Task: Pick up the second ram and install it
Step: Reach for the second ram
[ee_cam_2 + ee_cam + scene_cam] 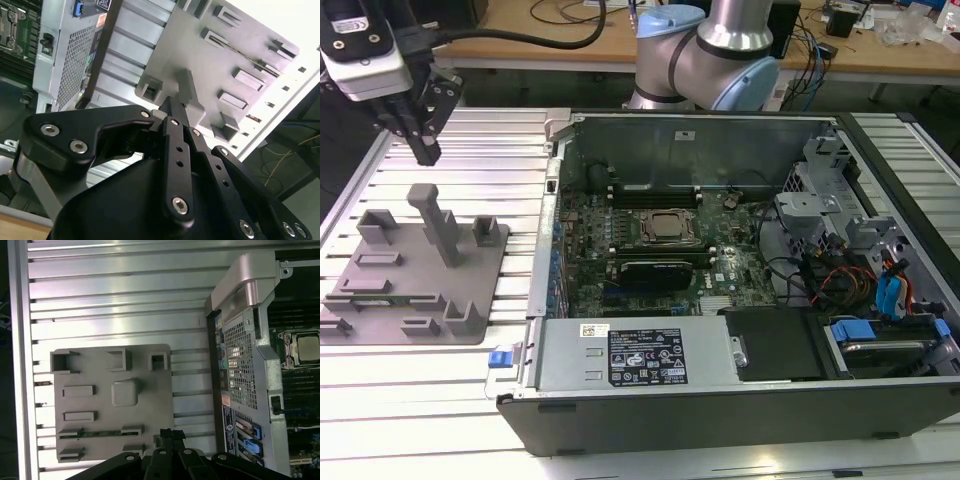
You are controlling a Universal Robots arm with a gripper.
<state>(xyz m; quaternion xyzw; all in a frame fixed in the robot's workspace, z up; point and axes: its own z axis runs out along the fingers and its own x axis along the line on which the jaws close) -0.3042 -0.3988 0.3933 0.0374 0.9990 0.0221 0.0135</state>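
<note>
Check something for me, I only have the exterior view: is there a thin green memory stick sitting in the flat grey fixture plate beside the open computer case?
Observer: Yes. In the first wrist view the thin green memory stick sits between two raised clips of the flat grey fixture plate.
Operator: Is anything being held right now?
Observer: No. In the second wrist view the black gripper is shut and empty.
Operator: Is it lined up over the stick?
Observer: Not quite. In the first wrist view its fingertips show past one end of the stick, apart from it.
</note>
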